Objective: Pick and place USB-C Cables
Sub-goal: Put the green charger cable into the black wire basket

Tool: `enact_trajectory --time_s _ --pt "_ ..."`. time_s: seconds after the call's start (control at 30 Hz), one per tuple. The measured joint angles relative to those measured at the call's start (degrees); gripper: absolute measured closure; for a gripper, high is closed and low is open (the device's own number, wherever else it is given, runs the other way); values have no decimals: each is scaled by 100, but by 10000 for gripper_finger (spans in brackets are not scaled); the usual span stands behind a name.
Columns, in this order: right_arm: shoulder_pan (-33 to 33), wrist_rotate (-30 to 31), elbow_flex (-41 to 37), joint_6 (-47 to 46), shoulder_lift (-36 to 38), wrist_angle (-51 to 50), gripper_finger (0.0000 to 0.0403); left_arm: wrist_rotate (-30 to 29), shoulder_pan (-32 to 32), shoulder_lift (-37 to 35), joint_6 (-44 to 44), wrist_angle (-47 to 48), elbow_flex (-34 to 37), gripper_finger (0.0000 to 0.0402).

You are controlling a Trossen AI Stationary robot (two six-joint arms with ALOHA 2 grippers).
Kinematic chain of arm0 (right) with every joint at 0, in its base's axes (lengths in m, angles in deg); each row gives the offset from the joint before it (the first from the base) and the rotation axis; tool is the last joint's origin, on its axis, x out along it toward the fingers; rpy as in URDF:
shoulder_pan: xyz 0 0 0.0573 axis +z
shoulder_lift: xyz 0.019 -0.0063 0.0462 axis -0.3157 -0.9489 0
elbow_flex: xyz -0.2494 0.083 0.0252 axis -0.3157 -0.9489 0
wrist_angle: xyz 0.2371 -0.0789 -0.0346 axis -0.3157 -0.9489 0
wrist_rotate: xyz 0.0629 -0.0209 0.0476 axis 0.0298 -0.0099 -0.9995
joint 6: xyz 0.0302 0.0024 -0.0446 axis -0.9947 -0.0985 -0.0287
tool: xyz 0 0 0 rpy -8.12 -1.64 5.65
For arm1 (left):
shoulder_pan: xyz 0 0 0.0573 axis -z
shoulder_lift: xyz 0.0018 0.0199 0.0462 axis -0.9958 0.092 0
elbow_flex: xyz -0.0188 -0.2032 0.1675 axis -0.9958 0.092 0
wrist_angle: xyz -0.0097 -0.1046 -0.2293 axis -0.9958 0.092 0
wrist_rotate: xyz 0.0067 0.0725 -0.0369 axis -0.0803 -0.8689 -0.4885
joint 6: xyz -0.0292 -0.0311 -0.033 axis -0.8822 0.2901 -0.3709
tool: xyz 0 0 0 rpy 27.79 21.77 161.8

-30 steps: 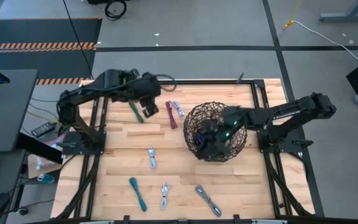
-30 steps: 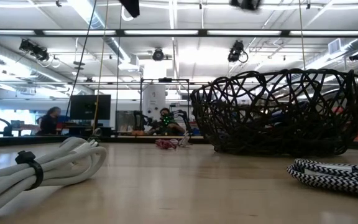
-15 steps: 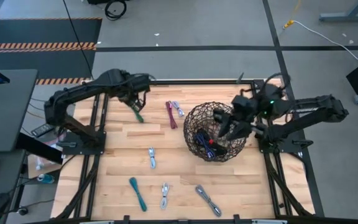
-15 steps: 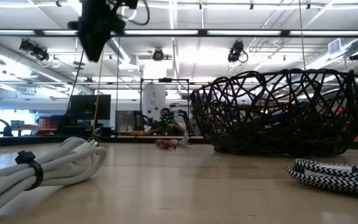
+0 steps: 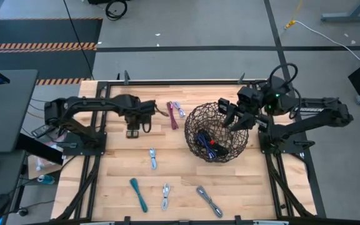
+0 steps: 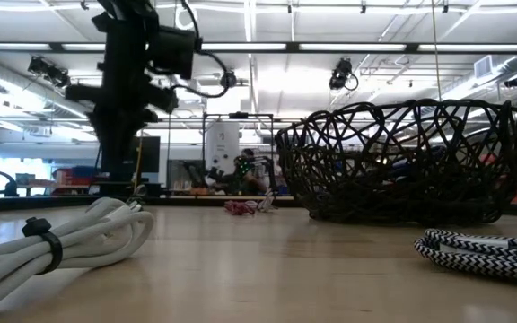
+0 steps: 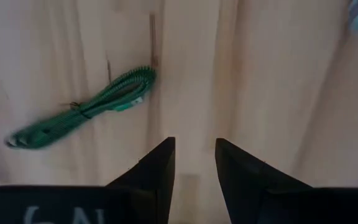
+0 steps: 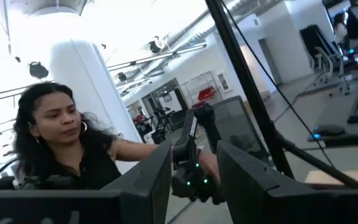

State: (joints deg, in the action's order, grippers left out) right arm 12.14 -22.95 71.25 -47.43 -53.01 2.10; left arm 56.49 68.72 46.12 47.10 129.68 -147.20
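Both arms have shifted in the last second. Your right claw (image 5: 235,117), which was already above the wire basket (image 5: 195,119), has risen higher and now hangs over the basket's far right rim, its wrist camera tipped up toward the room, where a person shows beyond the table. Its fingers stand a little apart with nothing between them, so I judge its last cable is dropped among the dark, blue and red bundles (image 5: 206,141) lying in the basket.

Your left claw (image 5: 137,124) has swung back from the far edge and come down toward the table (image 5: 180,169). In the left wrist view its fingers (image 7: 157,167) are apart and empty, and the green cable (image 7: 82,115) lies just ahead and off to one side, not between them. You cannot see that cable from above, since the arm covers it.

That makes the green cable the likely next pick; you need to shift the claw sideways over it before closing.

Plenty is left on the table: a maroon cable (image 5: 173,117) and a pale one (image 5: 179,109) beside the basket, a grey one (image 5: 152,158) mid-table, and along the near edge a teal (image 5: 138,194), a white (image 5: 165,196) and a black-and-white cable (image 5: 209,200).
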Motion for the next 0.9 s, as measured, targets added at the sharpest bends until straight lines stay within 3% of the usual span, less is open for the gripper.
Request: enact_trajectory --time_s 0.13,0.3,0.53,0.9 --pt "0 159 0 -45 -96 -6 268 -558 -17 2 1000 -112 235 280" --pt "0 435 0 -45 -196 10 268 -730 -166 2 2007 -644 317 280" --pt "0 1043 0 -32 -203 9 268 -506 -631 2 2400 -1867 317 280" --pt "11 1597 0 -28 -201 18 268 8 -1352 2 3119 -1450 317 276"
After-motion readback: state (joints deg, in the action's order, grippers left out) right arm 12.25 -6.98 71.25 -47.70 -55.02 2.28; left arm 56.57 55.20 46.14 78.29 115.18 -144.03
